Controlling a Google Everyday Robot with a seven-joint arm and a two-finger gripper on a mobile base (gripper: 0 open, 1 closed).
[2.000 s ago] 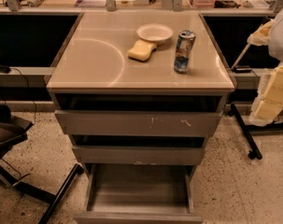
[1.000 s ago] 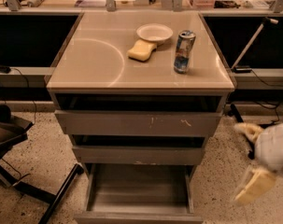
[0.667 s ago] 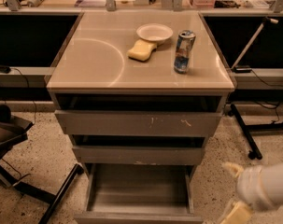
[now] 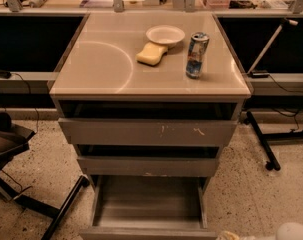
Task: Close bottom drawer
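The bottom drawer (image 4: 147, 204) is the lowest and narrowest grey drawer of the cabinet. It stands pulled far out toward me and its shallow box is empty. Its plain flat front (image 4: 146, 233) lies at the bottom edge of the view. My gripper (image 4: 231, 236) shows only as a pale yellowish tip at the bottom edge, just right of the drawer's front corner. The white arm (image 4: 295, 231) is in the bottom right corner. Most of the gripper is out of view.
The top drawer (image 4: 148, 132) with white scratches and the middle drawer (image 4: 147, 166) stick out a little. On the cabinet top (image 4: 96, 64) are a white bowl (image 4: 165, 34), a yellow sponge (image 4: 151, 53) and a can (image 4: 196, 54). A chair base (image 4: 21, 194) is at left, a black stand leg (image 4: 261, 141) at right.
The arm has dropped from the right side of the cabinet down to the bottom right corner and is now mostly out of view. The drawers have not moved.
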